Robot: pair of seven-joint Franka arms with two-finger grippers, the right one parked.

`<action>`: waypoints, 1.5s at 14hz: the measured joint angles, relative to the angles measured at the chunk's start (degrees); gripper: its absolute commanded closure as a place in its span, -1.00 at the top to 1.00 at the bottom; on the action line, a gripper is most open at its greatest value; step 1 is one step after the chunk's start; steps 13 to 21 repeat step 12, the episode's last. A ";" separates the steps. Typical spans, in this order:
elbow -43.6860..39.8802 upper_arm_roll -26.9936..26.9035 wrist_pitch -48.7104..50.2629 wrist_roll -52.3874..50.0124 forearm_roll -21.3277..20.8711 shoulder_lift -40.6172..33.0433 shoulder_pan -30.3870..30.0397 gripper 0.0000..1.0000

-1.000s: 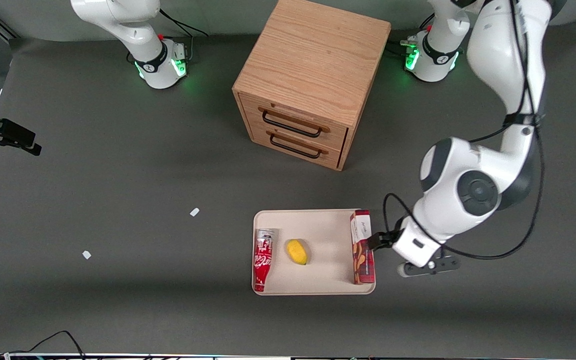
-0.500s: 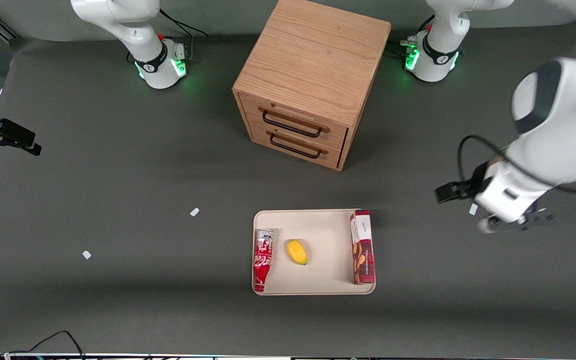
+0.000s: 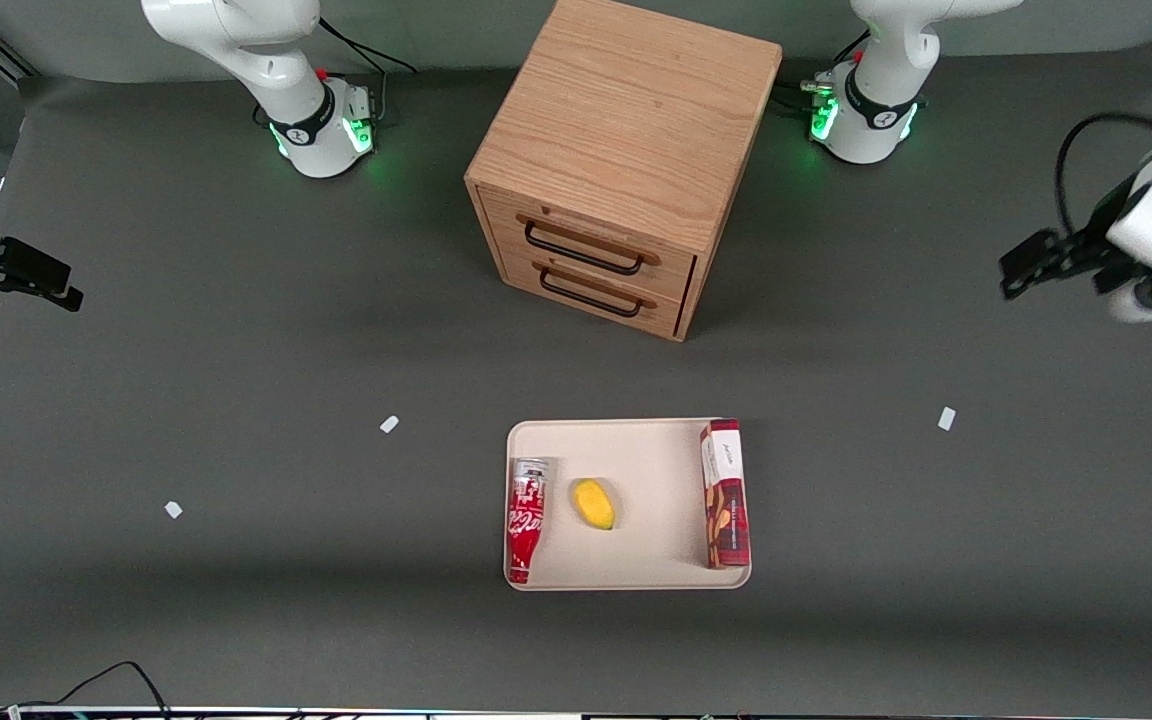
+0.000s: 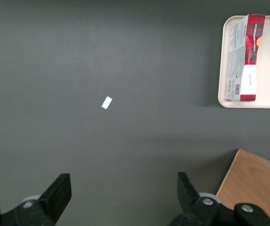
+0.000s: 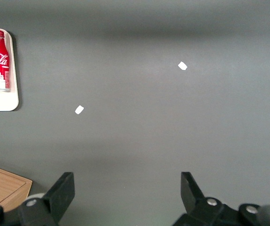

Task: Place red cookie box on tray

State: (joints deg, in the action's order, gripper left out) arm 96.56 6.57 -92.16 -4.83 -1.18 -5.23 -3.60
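Note:
The red cookie box (image 3: 724,494) lies on the beige tray (image 3: 656,450), along the tray's edge toward the working arm's end. It also shows in the left wrist view (image 4: 244,59) on the tray (image 4: 224,56). My left gripper (image 3: 1021,265) is open and empty, raised well above the table at the working arm's end, far from the tray and farther from the front camera. In the left wrist view its fingers (image 4: 59,193) stand wide apart over bare grey table.
A red-and-white soda bottle (image 3: 526,518) and a yellow fruit (image 3: 594,503) lie on the tray. A wooden drawer cabinet (image 3: 621,160) stands farther from the camera. Small white scraps (image 3: 947,418) lie on the grey table.
My left gripper let go of the box at the tray's edge, then rose and pulled away toward the working arm's end, farther from the camera. The box stayed on the tray.

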 measured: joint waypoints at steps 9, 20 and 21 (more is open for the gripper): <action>0.47 -3.89 4.31 8.06 0.08 -4.63 -0.39 1.00; 0.52 -3.81 4.16 8.06 0.10 -4.11 -0.38 1.00; 0.52 -3.81 4.16 8.06 0.10 -4.11 -0.38 1.00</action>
